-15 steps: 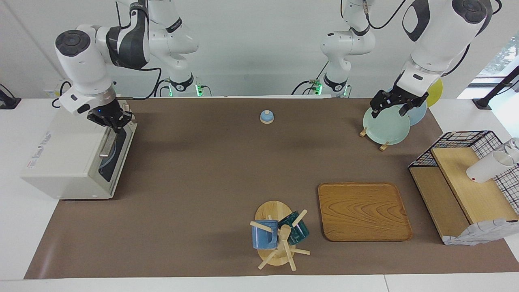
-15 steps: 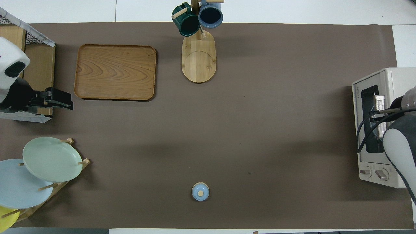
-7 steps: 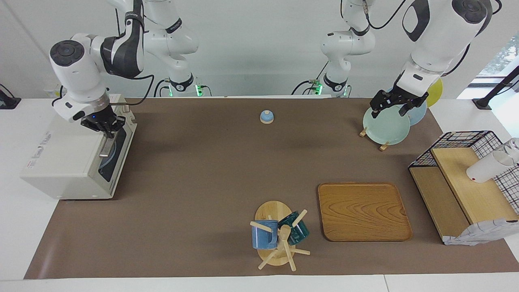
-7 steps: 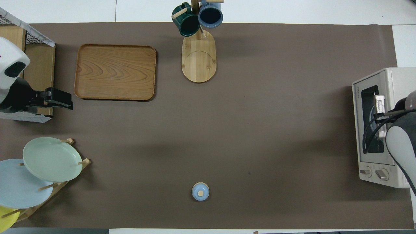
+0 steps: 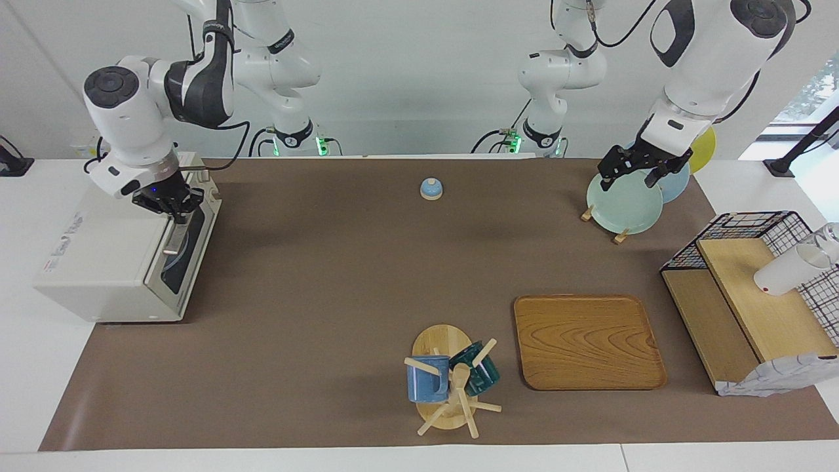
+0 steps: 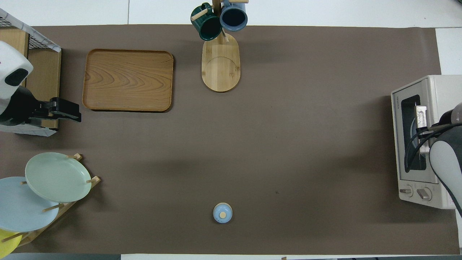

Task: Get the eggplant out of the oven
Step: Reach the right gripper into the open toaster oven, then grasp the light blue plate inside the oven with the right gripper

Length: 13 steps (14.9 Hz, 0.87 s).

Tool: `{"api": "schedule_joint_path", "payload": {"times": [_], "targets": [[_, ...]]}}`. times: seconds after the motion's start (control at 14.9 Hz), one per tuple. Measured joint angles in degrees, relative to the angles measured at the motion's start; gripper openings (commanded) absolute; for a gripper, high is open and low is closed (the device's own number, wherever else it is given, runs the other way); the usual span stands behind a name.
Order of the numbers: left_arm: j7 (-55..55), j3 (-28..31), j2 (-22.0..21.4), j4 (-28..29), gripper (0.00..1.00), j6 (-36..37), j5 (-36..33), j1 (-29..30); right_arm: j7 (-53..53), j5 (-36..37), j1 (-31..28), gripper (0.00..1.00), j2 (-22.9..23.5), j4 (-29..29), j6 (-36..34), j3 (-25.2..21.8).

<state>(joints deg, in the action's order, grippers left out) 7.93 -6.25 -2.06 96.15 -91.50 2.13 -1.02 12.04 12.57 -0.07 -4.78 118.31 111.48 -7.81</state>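
Observation:
The cream-white oven (image 5: 98,262) (image 6: 433,86) stands at the right arm's end of the table, its dark glass door (image 5: 178,259) (image 6: 411,133) facing the table's middle. My right gripper (image 5: 172,204) is shut and sits at the door's top edge, just above the end of the silver handle (image 5: 172,242) (image 6: 421,117) nearer to the robots. I cannot tell whether it touches the handle. In the overhead view the right arm hides this gripper. The eggplant is hidden. My left gripper (image 5: 630,178) (image 6: 74,110) waits open and holding nothing, between the plate rack and the wire basket.
A rack of plates (image 5: 623,203) (image 6: 56,177) stands near the left arm's base. A wire basket with wooden shelves (image 5: 754,288) holds a white cup (image 5: 783,272). On the mat lie a wooden tray (image 5: 586,341) (image 6: 128,80), a mug tree (image 5: 449,380) (image 6: 220,61) and a small blue lid (image 5: 430,189) (image 6: 222,213).
My right gripper moved slightly down and sideways, staying at the door's top edge. The left arm has not moved.

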Motion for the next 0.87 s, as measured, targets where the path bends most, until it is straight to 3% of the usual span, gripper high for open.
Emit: {"api": "schedule_joint_path", "payload": {"times": [0.2,0.4,0.87], "targets": [[0.0,0.0,0.0,0.0,1.00,0.0,0.0,0.0,-5.4,-0.2,4.7,0.00,0.2,2.7,3.9,0.3],[0.0,0.0,0.0,0.0,1.00,0.0,0.0,0.0,-12.6,-0.2,9.4,0.00,4.4,5.9,12.5,0.7],[0.0,0.0,0.0,0.0,1.00,0.0,0.0,0.0,-14.3,-6.3,9.6,0.00,9.8,7.8,20.0,0.7]]}}
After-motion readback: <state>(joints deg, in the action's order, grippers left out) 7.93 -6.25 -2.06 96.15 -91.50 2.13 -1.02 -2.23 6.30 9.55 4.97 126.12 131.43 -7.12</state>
